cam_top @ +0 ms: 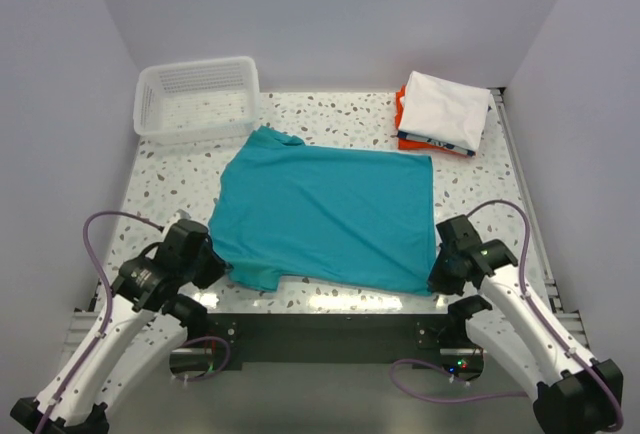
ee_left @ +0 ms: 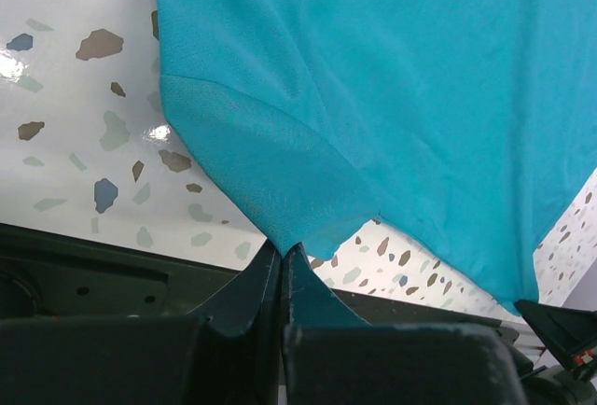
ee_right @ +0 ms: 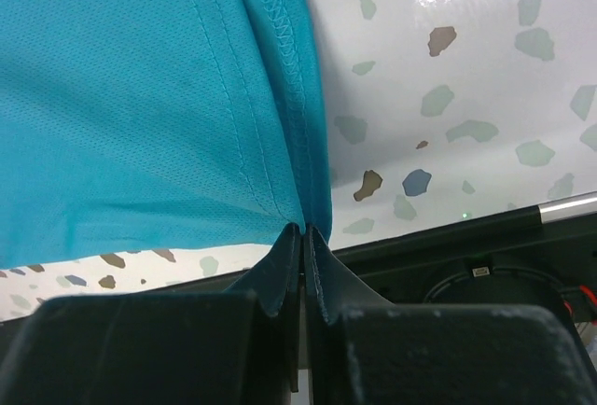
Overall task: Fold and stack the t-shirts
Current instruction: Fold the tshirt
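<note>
Your left gripper is closed, its two dark fingers pressed together on the tip of a sleeve of the plain teal short-sleeved cloth t-shirt. In the left wrist view you see the sleeve cloth run down into the line where the fingers meet, with no gap showing. This gripper sits at the garment's near left corner, close to the near edge of the white speckled terrazzo table.

Your right gripper is likewise clamped on the same garment. In the right wrist view the stitched hem descends straight into the pinched fingers. This gripper holds the garment's near right corner, close to the table's near edge and toward its right edge.

Note that the teal t-shirt lies spread across the middle of the table, sleeves toward the left edge, hem toward the right edge.

At the far right corner of the table you find a stack: a folded white cloth t-shirt on top, an orange cloth t-shirt showing at its left side, and a dark-edged t-shirt showing along its near side. The stack lies apart from the teal t-shirt.

At the far left corner stands a white slatted plastic basket. The far sleeve lies just beside its near right corner; you cannot tell whether they touch.
</note>
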